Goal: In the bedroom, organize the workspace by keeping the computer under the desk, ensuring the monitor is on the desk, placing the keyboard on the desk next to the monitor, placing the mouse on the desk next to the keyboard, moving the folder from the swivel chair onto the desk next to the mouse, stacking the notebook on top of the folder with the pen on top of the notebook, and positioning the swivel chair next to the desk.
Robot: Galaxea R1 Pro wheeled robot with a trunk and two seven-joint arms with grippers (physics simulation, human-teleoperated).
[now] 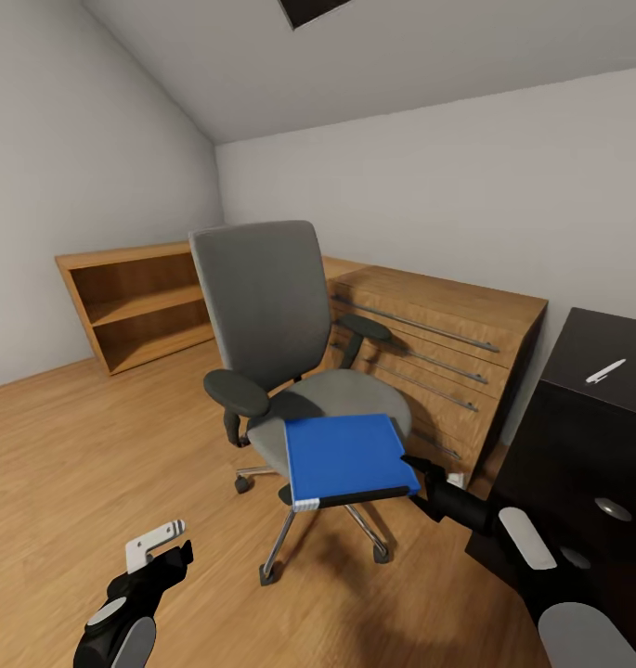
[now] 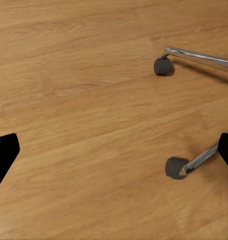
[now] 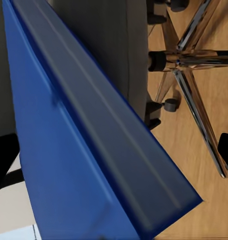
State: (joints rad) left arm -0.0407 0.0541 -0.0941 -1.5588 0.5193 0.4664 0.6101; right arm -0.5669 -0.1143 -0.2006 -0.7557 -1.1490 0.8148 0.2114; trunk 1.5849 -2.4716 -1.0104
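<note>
Early going — folder [image 1: 347, 455] not gripped by the open right end effector at its edge, overhanging the swivel chair [image 1: 271, 353] seat, not yet on the worktop [image 1: 596, 408] beside it; left end effector [image 1: 162, 547] open, empty.

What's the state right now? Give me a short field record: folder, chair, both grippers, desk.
folder: blue folder on the swivel chair seat, overhanging its front edge
right gripper: right gripper at the folder's right edge; open, not gripping it
left gripper: left gripper low over the wooden floor, open, holding nothing
desk: black desk at right, white pen on top
folder moved to desk: not yet
</note>
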